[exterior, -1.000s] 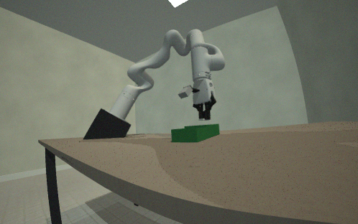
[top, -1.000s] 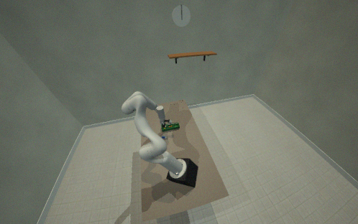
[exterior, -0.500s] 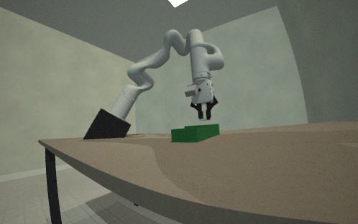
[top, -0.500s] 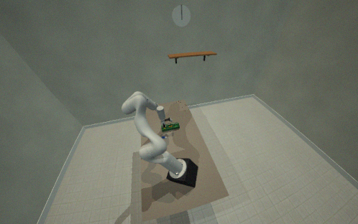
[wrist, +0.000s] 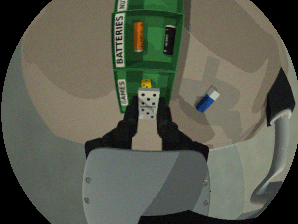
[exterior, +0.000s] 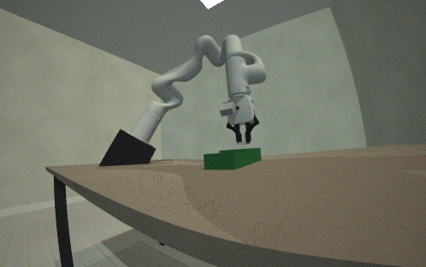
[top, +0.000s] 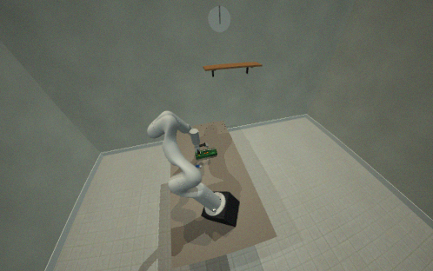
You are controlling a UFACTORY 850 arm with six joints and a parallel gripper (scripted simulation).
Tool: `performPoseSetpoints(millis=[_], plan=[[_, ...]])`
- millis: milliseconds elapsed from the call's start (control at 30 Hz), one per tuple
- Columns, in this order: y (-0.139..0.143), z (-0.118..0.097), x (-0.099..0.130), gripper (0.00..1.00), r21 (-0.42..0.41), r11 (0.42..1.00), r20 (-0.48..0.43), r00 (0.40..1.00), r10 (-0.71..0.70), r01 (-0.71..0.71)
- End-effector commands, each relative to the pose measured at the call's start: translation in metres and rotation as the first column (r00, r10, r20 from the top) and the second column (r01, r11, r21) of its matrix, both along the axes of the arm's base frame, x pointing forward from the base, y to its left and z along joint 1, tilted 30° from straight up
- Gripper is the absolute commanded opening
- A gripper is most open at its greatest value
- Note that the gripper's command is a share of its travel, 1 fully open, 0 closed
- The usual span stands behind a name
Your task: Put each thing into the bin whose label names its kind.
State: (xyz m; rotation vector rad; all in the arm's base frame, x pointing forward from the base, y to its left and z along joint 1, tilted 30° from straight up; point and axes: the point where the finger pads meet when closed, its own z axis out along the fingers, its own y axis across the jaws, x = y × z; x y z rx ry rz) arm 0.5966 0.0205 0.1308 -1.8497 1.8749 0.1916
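A white domino (wrist: 149, 104) is pinched flat by the gripper (wrist: 148, 104) (exterior: 243, 139) above the GAMES compartment (wrist: 123, 95), presumably for dropping beside the yellow die (wrist: 146, 83) at twelve o'clock. At two o'clock, a blue-and-white eraser (wrist: 207, 99) is left outside, perhaps unmatched.

The bins (top: 211, 155) (exterior: 220, 162) (wrist: 183, 42) are green, their white labels (wrist: 120, 40) lettered in black. The domino (wrist: 149, 102) is white with black dots; one battery (wrist: 138, 37) is orange, another black-and-white. The eraser (wrist: 206, 101) is blue and white.
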Motion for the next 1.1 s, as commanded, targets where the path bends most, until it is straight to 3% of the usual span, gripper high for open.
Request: performPoseSetpoints(millis=[0,500,967,1000,1067], plan=[[0.003,-0.006,0.002,0.0,0.0,1.0,0.001,1.0,-0.001,0.001],[0.014,-0.028,0.009,0.0,0.0,1.0,0.001,1.0,-0.001,0.001],[0.014,-0.028,0.008,0.0,0.0,1.0,0.001,1.0,-0.001,0.001],[0.014,-0.028,0.008,0.31,0.0,1.0,0.001,1.0,-0.001,0.001],[0.014,-0.028,0.009,0.31,0.0,1.0,0.001,1.0,-0.001,0.001]])
